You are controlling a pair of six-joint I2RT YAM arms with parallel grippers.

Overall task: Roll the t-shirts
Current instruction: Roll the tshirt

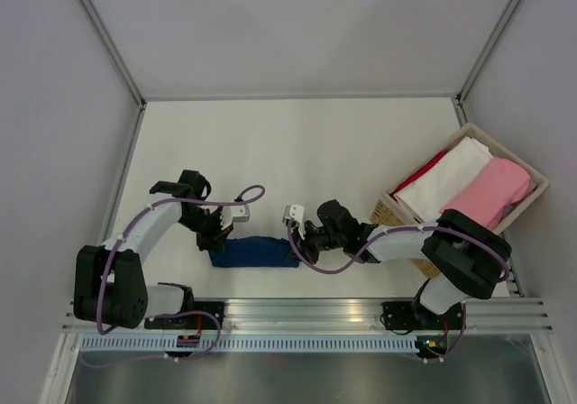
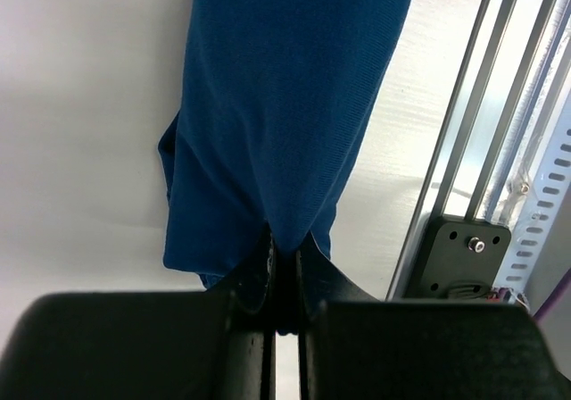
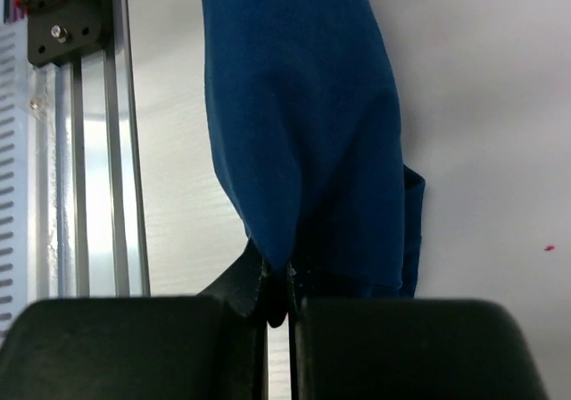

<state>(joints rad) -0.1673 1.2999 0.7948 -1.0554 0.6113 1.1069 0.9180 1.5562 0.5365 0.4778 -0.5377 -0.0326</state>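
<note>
My left pincer [image 2: 284, 255] is pressed together on one end of the shirt [image 2: 285, 105], with a fold of navy cloth nipped between its black fingers. My right pincer [image 3: 278, 282] pinches the other end the same way. The shirt lies between them as a short, thick roll of fine soft knit, smooth along the top and bunched into loose flaps at each pinch.

Just beside the roll, on my base side, runs the ribbed metal rail [image 1: 361, 314], with a black bracket [image 2: 464, 257] bolted to it. On the far side is the matte white table [image 1: 297, 151].

Out past my right pincer sits a woven basket [image 1: 534, 177] holding a white bundle [image 1: 451, 177], a pink bundle [image 1: 494, 192] and a sliver of red [image 1: 424, 171]. My right arm covers its near corner.

In the wrist views my own finger blocks cut off the roll's ends, so I cannot tell how deep the cloth sits.
</note>
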